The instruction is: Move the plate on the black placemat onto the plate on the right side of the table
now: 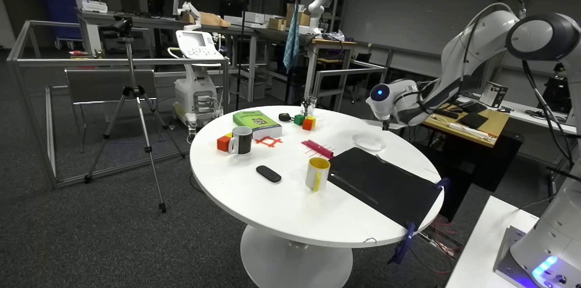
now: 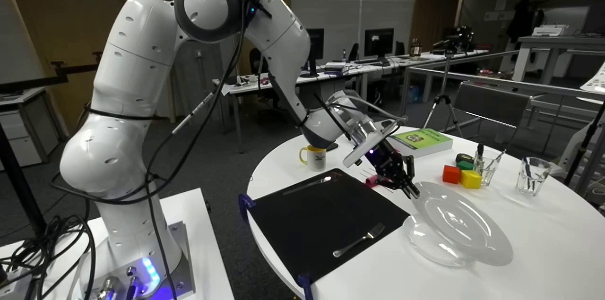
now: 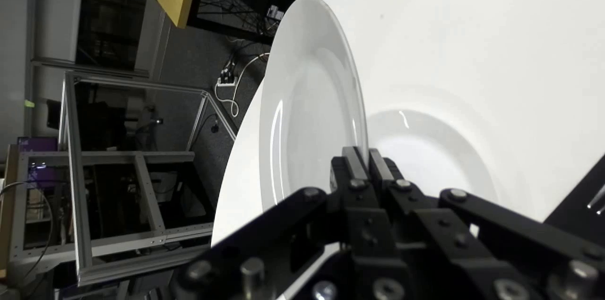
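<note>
My gripper [image 3: 364, 154] is shut on the rim of a large white plate [image 3: 307, 106]. In an exterior view the gripper [image 2: 414, 191] holds this plate [image 2: 468, 224] tilted, partly over a smaller white plate [image 2: 427, 245] on the table. The smaller plate also shows in the wrist view [image 3: 437, 163], lying flat beside and below the held plate, and in an exterior view [image 1: 363, 143]. I cannot tell whether the two plates touch. The black placemat [image 2: 326, 224] has no plate on it; a fork [image 2: 359, 239] and a knife [image 2: 307, 185] lie there.
A pink holder [image 1: 317, 148], a yellow-white mug [image 1: 317, 174] and a black remote [image 1: 268, 173] stand or lie around the placemat. Red [image 2: 451, 174] and yellow [image 2: 471, 179] blocks and glasses [image 2: 532, 176] stand beyond the plates. A green book [image 2: 420, 141] lies farther back.
</note>
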